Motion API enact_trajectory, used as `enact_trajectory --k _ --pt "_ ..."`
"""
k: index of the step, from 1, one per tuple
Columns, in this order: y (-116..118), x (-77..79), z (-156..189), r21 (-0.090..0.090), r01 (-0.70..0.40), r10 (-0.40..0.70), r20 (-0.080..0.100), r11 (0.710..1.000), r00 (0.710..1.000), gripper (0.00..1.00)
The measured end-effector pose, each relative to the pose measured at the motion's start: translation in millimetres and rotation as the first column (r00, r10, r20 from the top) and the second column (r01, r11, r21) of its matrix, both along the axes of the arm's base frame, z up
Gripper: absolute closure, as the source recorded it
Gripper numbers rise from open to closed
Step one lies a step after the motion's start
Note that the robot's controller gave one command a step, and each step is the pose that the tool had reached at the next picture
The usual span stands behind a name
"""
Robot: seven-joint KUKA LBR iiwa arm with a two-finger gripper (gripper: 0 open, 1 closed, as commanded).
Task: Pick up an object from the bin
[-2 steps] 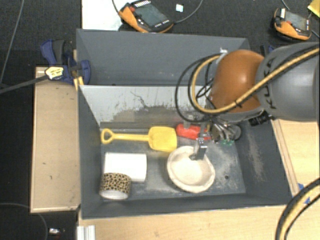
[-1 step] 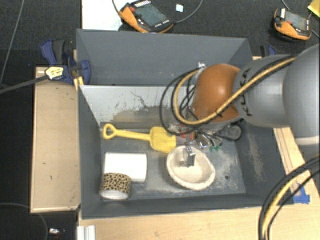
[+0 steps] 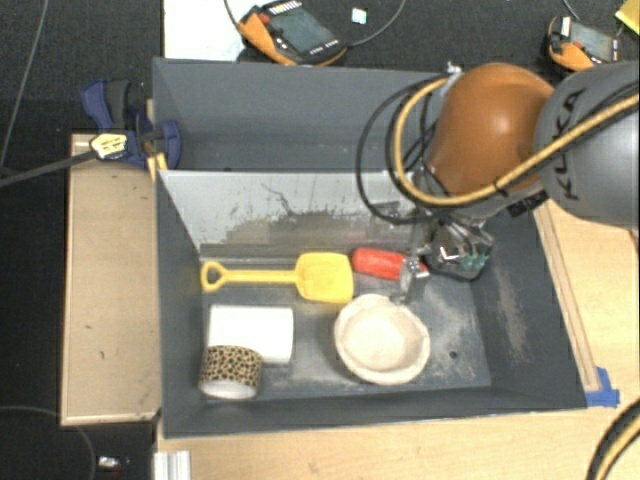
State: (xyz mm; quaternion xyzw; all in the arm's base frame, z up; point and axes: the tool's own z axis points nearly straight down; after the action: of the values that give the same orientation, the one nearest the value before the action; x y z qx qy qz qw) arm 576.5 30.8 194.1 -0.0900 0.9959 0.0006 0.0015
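At the far left of the grey bin (image 3: 250,118), in the near corner, a roll of leopard-print tape (image 3: 230,371) stands touching a white cup (image 3: 252,331) that lies on its side. Just behind them a yellow toy shovel (image 3: 290,276) lies flat, with its handle to the left and its blade toward the middle. Right of the blade, and just clear of it, is a small red thing (image 3: 376,263), long and rounded, lying on the floor. Nearer the front sits a white bowl (image 3: 381,343), upright. My gripper (image 3: 410,284) is down low at the right end of the red thing, just above the bowl's far rim. I cannot tell whether it is spread or pressed together, or whether it touches either one. Above it are my orange wrist cover (image 3: 485,128) and looped cables (image 3: 400,158).
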Motion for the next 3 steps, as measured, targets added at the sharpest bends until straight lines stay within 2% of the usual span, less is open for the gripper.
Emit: enact_trajectory --k 1,2,3 --pt "19.8 -0.1 -97.8 0.001 -0.039 0.039 0.0 0.999 0.999 0.0" --pt "13.5 -4.7 -39.1 0.001 -0.011 0.011 0.021 1.0 1.0 1.0" --pt "13.6 -5.4 -40.0 0.001 -0.011 0.011 0.019 1.0 1.0 1.0"
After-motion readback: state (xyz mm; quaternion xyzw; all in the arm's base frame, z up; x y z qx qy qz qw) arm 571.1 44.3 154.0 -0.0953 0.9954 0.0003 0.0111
